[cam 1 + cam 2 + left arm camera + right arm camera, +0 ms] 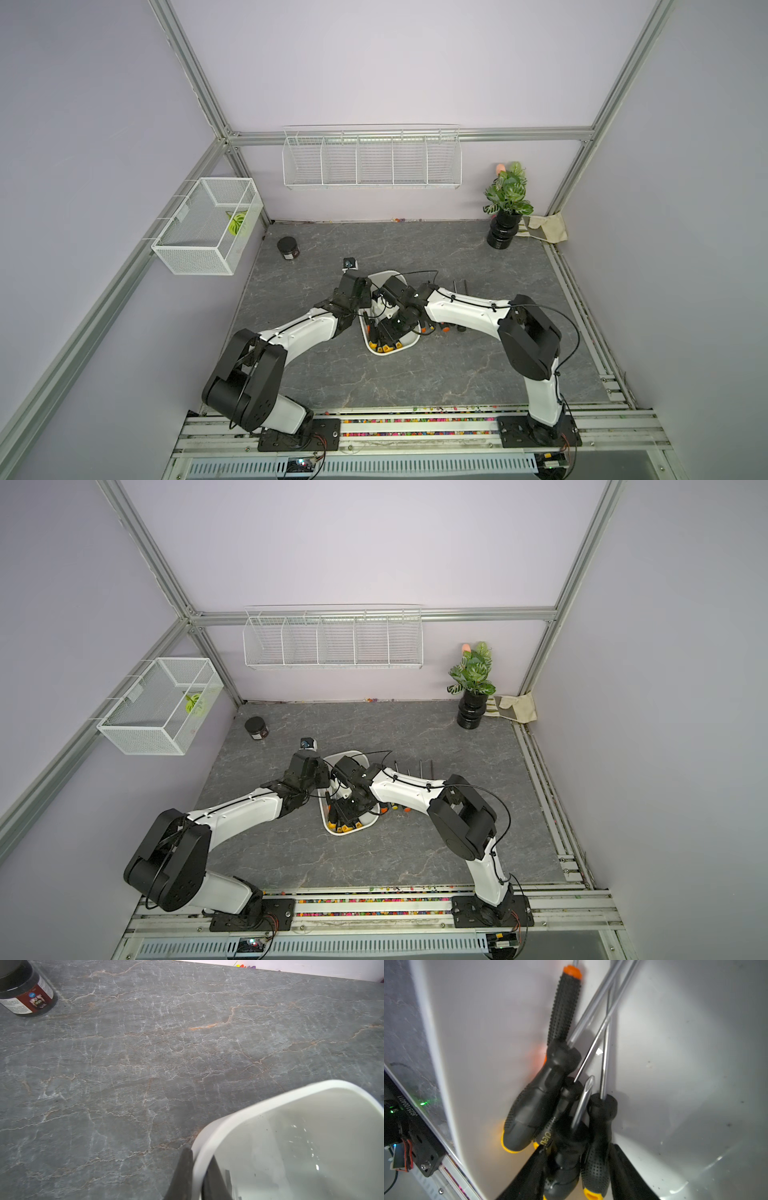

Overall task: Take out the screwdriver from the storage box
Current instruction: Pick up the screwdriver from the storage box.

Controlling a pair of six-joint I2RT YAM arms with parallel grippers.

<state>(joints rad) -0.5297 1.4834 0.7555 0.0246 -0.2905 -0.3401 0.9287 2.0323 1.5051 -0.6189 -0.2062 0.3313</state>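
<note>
Bearing on two black handles at the lower middle of the right wrist frame, the right jaws are standing about half closed, their fingers [527, 1178] lying flush against the outer sides with no gap showing; I am judging this a grip on both tools. The left jaws are clamping shut on the rim of the storage box [270, 1101], one finger [182, 1172] outside the wall and one inside, at the lower middle of the left wrist frame, apparently steadying it.

The screwdrivers [564, 1088] are lying heaped at the box's near end, handles bunched, steel shafts crossing toward the upper middle. Each is looking stiff, handle-heavy and modest in weight. The shafts are looking smooth and likely slippery, so the dotted rubber handle is offering the better hold. Crossed shafts are risking drag on neighbours.

The far end of the box is showing bare. Loose screwdrivers [421, 768] are lying on the worktop [415, 374] just right of the box in a top view. At the upper left a mesh basket [195, 253] is holding a green leaf-like item [237, 222]; the wire rack [372, 166] at the upper middle is showing nothing inside.
</note>
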